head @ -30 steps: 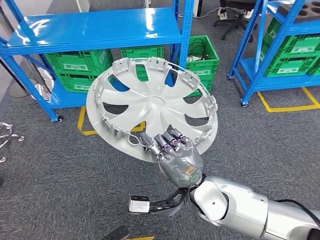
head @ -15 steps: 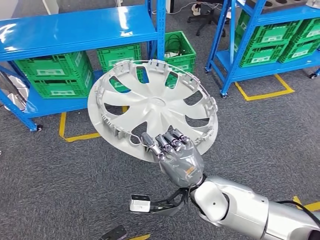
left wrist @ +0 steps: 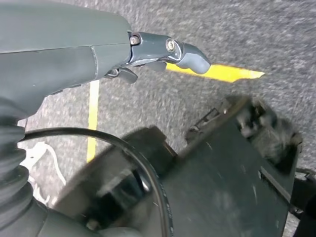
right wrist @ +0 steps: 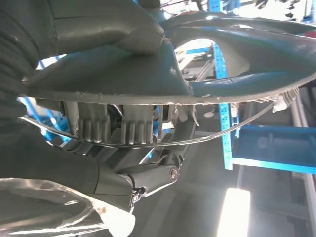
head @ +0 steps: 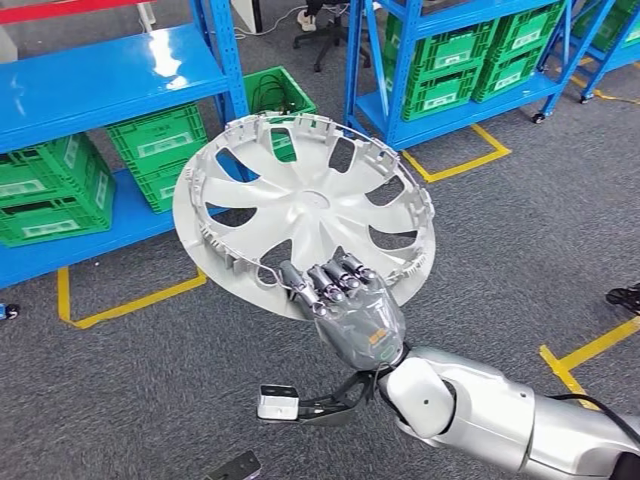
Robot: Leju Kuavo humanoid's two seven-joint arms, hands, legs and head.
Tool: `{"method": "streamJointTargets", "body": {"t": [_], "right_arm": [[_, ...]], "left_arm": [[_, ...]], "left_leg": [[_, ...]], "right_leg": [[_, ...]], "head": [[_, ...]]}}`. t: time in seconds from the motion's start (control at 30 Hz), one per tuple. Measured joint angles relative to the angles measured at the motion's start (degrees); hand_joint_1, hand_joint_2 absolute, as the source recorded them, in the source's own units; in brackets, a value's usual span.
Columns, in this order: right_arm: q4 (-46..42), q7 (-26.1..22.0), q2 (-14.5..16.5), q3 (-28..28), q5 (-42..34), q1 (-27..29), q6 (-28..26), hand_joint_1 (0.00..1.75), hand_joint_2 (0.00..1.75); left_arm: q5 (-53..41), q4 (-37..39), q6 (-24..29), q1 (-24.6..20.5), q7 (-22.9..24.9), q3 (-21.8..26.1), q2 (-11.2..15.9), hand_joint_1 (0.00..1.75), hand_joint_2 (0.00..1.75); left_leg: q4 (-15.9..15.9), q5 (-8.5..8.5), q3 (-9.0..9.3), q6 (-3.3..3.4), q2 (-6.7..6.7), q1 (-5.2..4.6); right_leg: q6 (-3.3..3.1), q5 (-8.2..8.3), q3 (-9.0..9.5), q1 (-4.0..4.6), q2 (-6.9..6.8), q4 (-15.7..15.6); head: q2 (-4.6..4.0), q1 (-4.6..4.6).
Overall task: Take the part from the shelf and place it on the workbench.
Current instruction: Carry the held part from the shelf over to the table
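Note:
The part is a silver wheel cover [head: 302, 205] with curved spokes and a clipped rim, held out in front of me above the grey carpet, tilted slightly. My right hand [head: 351, 310] grips its near edge, fingers over the rim. The right wrist view shows the same cover [right wrist: 231, 64] pinched between the thumb on one face and the darker fingers [right wrist: 149, 177] on the other. My left hand [left wrist: 111, 54] hangs over the carpet with its thumb stretched out and nothing in it.
A blue shelf [head: 98, 75] with green crates [head: 158, 150] under it stands at the far left. A second blue rack [head: 453, 60] with crates is behind the cover. Yellow floor lines [head: 128, 305] mark bays. A person's shoe [head: 625, 297] shows at the top edge.
The whole picture has slid left, so the camera has turned right. The wheel cover stays in my right hand in the same place relative to me.

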Motion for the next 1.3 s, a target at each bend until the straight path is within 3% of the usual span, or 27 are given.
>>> {"method": "streamJointTargets", "body": {"t": [0.07,0.1,0.13,0.2,0.27,0.33,0.37,0.4,0.47,0.53,0.63,0.7,0.77,0.8,0.83,0.87,0.93,1.0,1.07,1.13,1.2,1.27,1.3], "right_arm": [[0.07,0.00,0.06,0.00,0.01,-0.11,0.00,1.75,1.75],[0.11,0.00,0.08,0.00,0.00,-0.10,-0.01,1.75,1.75],[0.16,0.00,0.08,0.02,-0.02,-0.09,-0.01,1.75,1.75],[0.21,0.00,0.08,0.03,-0.03,-0.18,-0.01,1.75,1.75],[0.21,0.00,0.09,0.08,0.00,-0.24,-0.01,1.75,1.75],[0.24,0.00,0.08,0.15,0.04,-0.21,-0.01,1.75,1.75],[0.26,0.00,0.08,0.18,0.04,-0.21,-0.01,1.75,1.75],[0.27,0.00,0.08,0.18,0.04,-0.21,-0.01,1.75,1.75],[0.27,0.00,0.09,0.14,0.01,-0.26,-0.01,1.75,1.75],[0.28,0.00,0.09,0.08,0.00,-0.43,-0.01,1.75,1.75],[0.31,0.01,0.10,0.05,-0.01,-0.54,-0.01,1.75,1.75],[0.34,0.01,0.15,0.05,-0.04,-0.64,-0.01,1.75,1.75],[0.38,0.01,0.26,0.12,-0.02,-0.70,-0.01,1.75,1.75],[0.39,0.01,0.31,0.16,0.01,-0.68,-0.01,1.75,1.75],[0.43,0.01,0.35,0.20,0.03,-0.65,-0.01,1.75,1.75],[0.46,0.00,0.36,0.21,0.04,-0.63,-0.01,1.75,1.75],[0.52,0.00,0.36,0.22,0.02,-0.60,-0.01,1.75,1.75],[0.56,0.01,0.39,0.23,0.01,-0.62,0.00,1.75,1.75],[0.61,0.01,0.49,0.19,0.02,-0.62,0.00,1.75,1.75],[0.67,0.00,0.54,0.13,0.01,-0.47,-0.01,1.75,1.75],[0.71,0.01,0.53,0.13,-0.02,-0.34,-0.01,1.75,1.75],[0.71,0.01,0.53,0.15,0.00,-0.27,-0.01,1.75,1.75],[0.72,0.02,0.53,0.17,0.01,-0.23,-0.01,1.75,1.75]], "left_arm": [[0.01,-0.01,-0.02,0.04,-0.04,0.01,-0.08,0.00,1.75],[0.01,-0.01,-0.02,-0.03,-0.07,0.02,-0.13,0.00,1.75],[0.03,-0.01,-0.02,-0.12,-0.09,0.02,-0.16,0.00,1.75],[-0.02,-0.01,0.01,-0.19,-0.09,0.02,-0.19,0.00,1.75],[-0.05,-0.01,0.03,-0.07,-0.09,0.02,-0.18,0.00,1.75],[-0.04,-0.01,0.03,0.02,-0.09,0.02,-0.12,0.00,1.75],[-0.05,-0.01,0.03,0.01,-0.09,0.02,-0.10,0.00,1.75],[-0.05,-0.01,0.03,0.00,-0.09,0.02,-0.10,0.00,1.75],[-0.06,-0.01,0.04,0.01,-0.10,0.01,-0.16,0.00,1.75],[-0.07,-0.01,0.05,0.11,-0.15,0.00,-0.22,0.00,1.75],[-0.17,-0.03,-0.01,0.17,-0.41,0.00,-0.39,0.00,1.75],[-0.26,-0.06,-0.07,0.09,-0.72,0.00,-0.42,0.00,1.75],[-0.19,-0.07,-0.10,0.19,-0.97,0.02,-0.32,0.00,1.75],[-0.11,-0.07,-0.10,0.19,-1.06,0.04,-0.26,0.00,1.75],[-0.05,-0.07,-0.11,0.14,-1.11,0.07,-0.20,0.00,1.75],[-0.01,-0.07,-0.11,0.07,-1.15,0.09,-0.16,0.00,1.75],[-0.03,-0.07,-0.13,0.01,-1.11,0.10,-0.12,0.00,1.75],[-0.04,-0.07,-0.16,0.22,-1.08,0.09,-0.13,0.00,1.75],[0.01,-0.08,-0.20,0.37,-1.09,0.13,-0.19,0.00,1.75],[0.04,-0.09,-0.21,0.23,-1.13,0.17,-0.24,0.00,1.75],[-0.01,-0.11,-0.20,0.12,-1.14,0.18,-0.27,0.00,1.75],[-0.04,-0.11,-0.17,0.23,-1.14,0.19,-0.23,0.00,1.75],[-0.05,-0.11,-0.17,0.29,-1.14,0.19,-0.19,0.00,1.75]], "left_leg": [[-1.70,-0.37,0.59,0.21,-0.67,-0.03],[-1.98,-0.51,0.69,0.46,-0.16,-0.07],[-2.14,-0.39,0.77,0.73,0.44,-0.09],[-2.46,-0.26,1.03,1.41,1.71,-0.09],[-2.51,-0.36,1.12,1.88,3.09,-0.35],[-2.50,-0.53,1.20,2.07,4.56,-0.57],[-2.50,-0.63,1.31,2.12,5.24,-0.65],[-2.51,-0.77,1.48,2.14,5.88,-0.71],[-2.54,-1.11,1.89,2.02,7.01,-0.85],[-2.62,-1.32,2.10,1.69,8.08,-1.02],[-2.88,-1.66,2.63,0.95,9.51,-1.03],[-0.78,-3.30,2.15,0.56,7.57,-0.90],[5.54,-6.35,-0.79,0.42,4.64,-0.82],[9.06,-7.56,-2.64,0.33,4.00,-0.83],[11.40,-7.92,-4.02,0.24,3.73,-0.82],[11.84,-7.16,-4.55,0.15,3.61,-0.79],[6.93,-2.99,-2.90,-0.03,3.02,-0.56],[0.83,-0.38,-0.55,-0.21,0.11,0.00],[-1.25,-0.57,0.10,0.07,-2.00,0.17],[-1.68,-0.46,0.15,0.85,-1.05,-0.02],[-2.23,-0.21,0.54,1.60,0.41,-0.03],[-2.53,-0.23,0.89,2.10,2.00,-0.20],[-2.54,-0.33,0.96,2.25,2.81,-0.33]], "right_leg": [[0.67,0.23,-0.79,-0.15,1.26,0.31],[0.98,0.37,-1.08,-0.30,1.77,0.25],[1.27,0.25,-1.40,-0.31,1.26,0.41],[1.80,-1.40,-3.05,-0.18,-1.60,3.34],[2.21,-4.44,-6.58,-0.22,-4.64,10.33],[2.32,-5.75,-9.40,-0.38,-5.46,15.59],[2.22,-4.99,-9.37,-0.40,-5.60,15.37],[2.02,-3.33,-8.09,-0.33,-5.89,12.83],[1.34,-0.23,-3.85,0.34,-8.02,5.09],[0.62,0.55,-1.19,1.22,-9.76,0.45],[-0.19,0.62,-0.63,1.45,-8.25,-0.70],[-0.75,0.94,0.09,1.03,-7.00,-1.58],[-1.14,0.99,0.52,0.77,-5.78,-1.89],[-1.25,0.96,0.57,0.75,-5.09,-1.83],[-1.28,0.91,0.61,0.75,-4.31,-1.75],[-1.24,0.84,0.64,0.72,-3.49,-1.61],[-0.89,0.55,0.66,0.51,-1.78,-1.05],[-0.31,0.17,0.07,0.32,-0.23,-0.11],[0.37,0.24,-0.92,0.10,1.08,0.44],[1.06,0.53,-1.63,-0.19,1.97,0.36],[1.59,-0.49,-2.82,-0.08,-0.46,2.08],[2.02,-3.32,-5.81,0.00,-4.13,8.02],[2.18,-4.74,-7.75,-0.14,-4.94,11.76]], "head": [[0.01,-0.01],[0.02,0.01],[0.02,0.08],[0.02,0.49],[0.02,0.82],[0.02,0.83],[0.02,0.83],[0.02,0.83],[0.02,0.83],[0.02,0.83],[0.02,0.75],[0.02,0.62],[0.02,0.40],[0.02,0.30],[0.02,0.28],[0.02,0.28],[0.02,0.26],[0.02,0.27],[0.02,0.27],[0.02,0.26],[0.02,0.69],[0.02,1.13],[0.02,1.15]]}}
